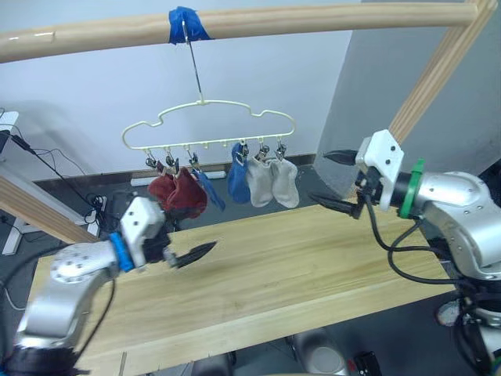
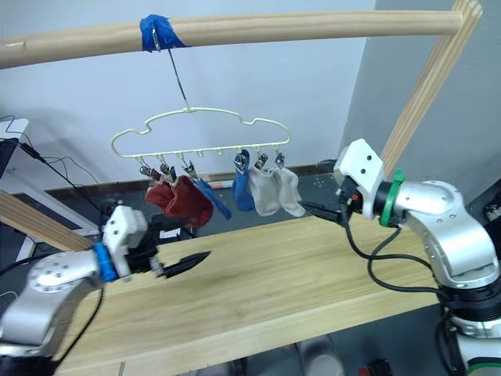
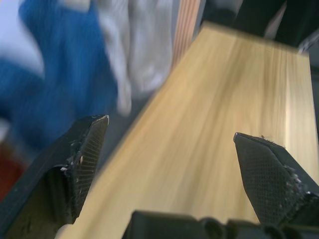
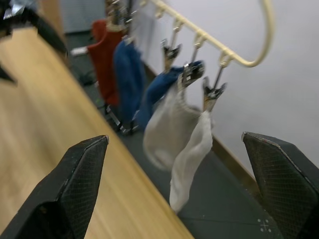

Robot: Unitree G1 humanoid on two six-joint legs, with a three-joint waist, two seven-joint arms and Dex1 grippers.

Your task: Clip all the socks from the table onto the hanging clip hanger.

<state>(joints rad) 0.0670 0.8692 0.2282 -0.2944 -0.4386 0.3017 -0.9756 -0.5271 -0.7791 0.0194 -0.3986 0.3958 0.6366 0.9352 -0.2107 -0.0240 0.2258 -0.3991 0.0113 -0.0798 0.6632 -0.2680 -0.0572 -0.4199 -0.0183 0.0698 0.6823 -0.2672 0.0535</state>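
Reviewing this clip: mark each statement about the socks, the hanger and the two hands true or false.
1. Six socks hang from the clip hanger. True: two red socks, two blue socks and two grey socks.
2. A red sock lies on the table. False: both red ones hang from clips, and no sock is seen on the visible tabletop.
3. The left hand is shut on a blue sock. False: its fingers stand apart with nothing between them.
4. The right hand is open and holds nothing. True.
5. The hanger's hook sits on the wooden pole at a wrap of blue tape. True.
6. The grey socks hang at the robot's left end of the row. False: they hang at its right end.
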